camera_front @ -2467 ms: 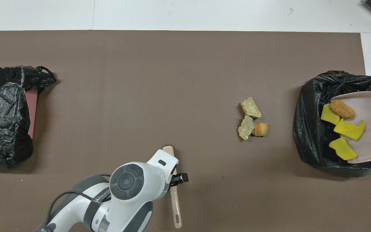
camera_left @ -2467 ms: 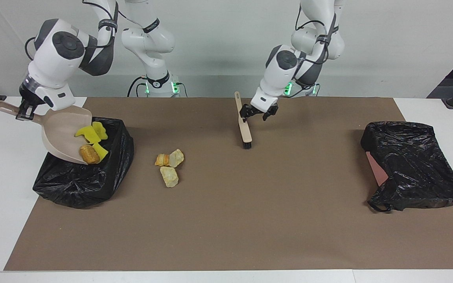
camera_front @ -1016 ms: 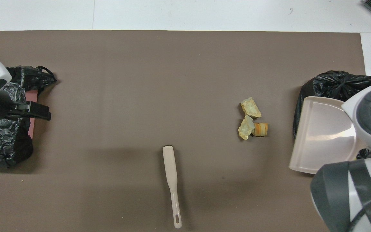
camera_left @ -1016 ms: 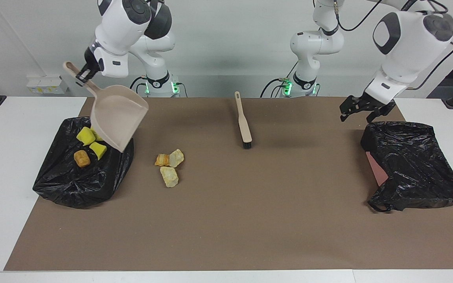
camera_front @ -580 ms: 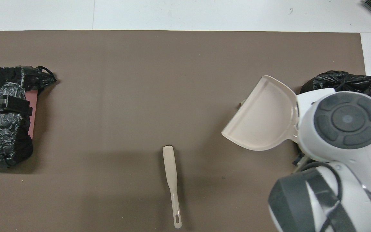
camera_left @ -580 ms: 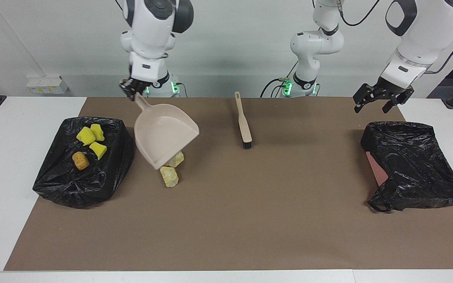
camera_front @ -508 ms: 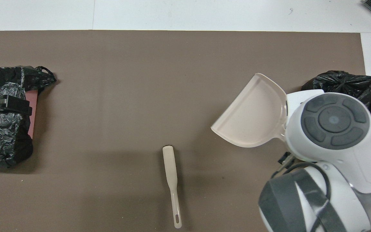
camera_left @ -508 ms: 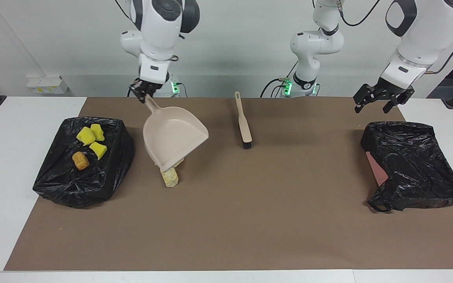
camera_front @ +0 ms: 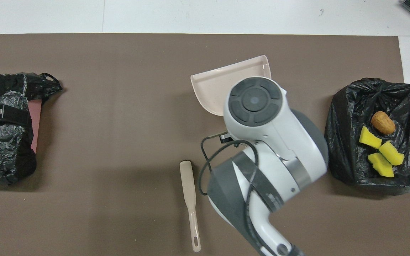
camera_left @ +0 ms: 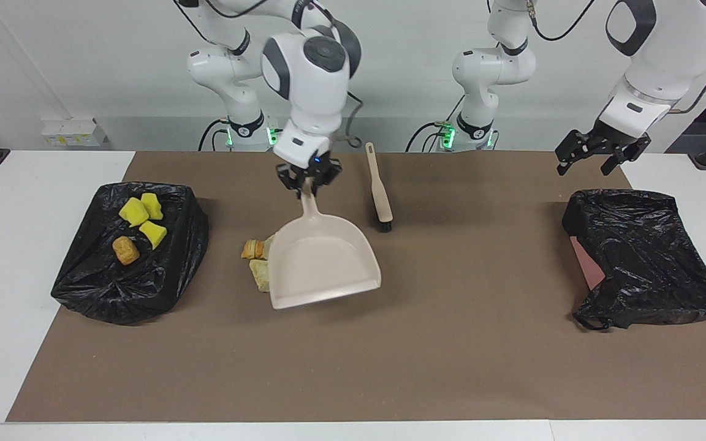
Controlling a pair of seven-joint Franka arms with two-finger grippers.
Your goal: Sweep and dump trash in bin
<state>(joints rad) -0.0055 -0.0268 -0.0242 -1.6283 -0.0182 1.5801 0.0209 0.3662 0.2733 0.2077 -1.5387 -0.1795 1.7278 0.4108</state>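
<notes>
Facing view shows the right gripper (camera_left: 307,182) with its fingers clamped on the handle of the beige dustpan (camera_left: 322,260), over the middle of the brown mat (camera_left: 390,355). The pan hangs down from those fingers with its open mouth toward the table's edge farthest from the robots; whether its lip touches the mat I cannot tell. Just beside the pan, on the side toward the right arm's end, lie the pale and orange bread-like lumps (camera_left: 256,257), partly hidden by the pan's wall. Past them sits a black bin bag (camera_left: 132,282) with three yellow sponge chunks (camera_left: 143,217) and a brown cork-like roll (camera_left: 125,250) resting on top. On the fingers' other side, close by, a brush (camera_left: 380,196) lies flat on the mat.

The left gripper (camera_left: 601,151) hangs with its fingers spread apart and holding nothing, high over a second black bag (camera_left: 647,257) at the left arm's end.
</notes>
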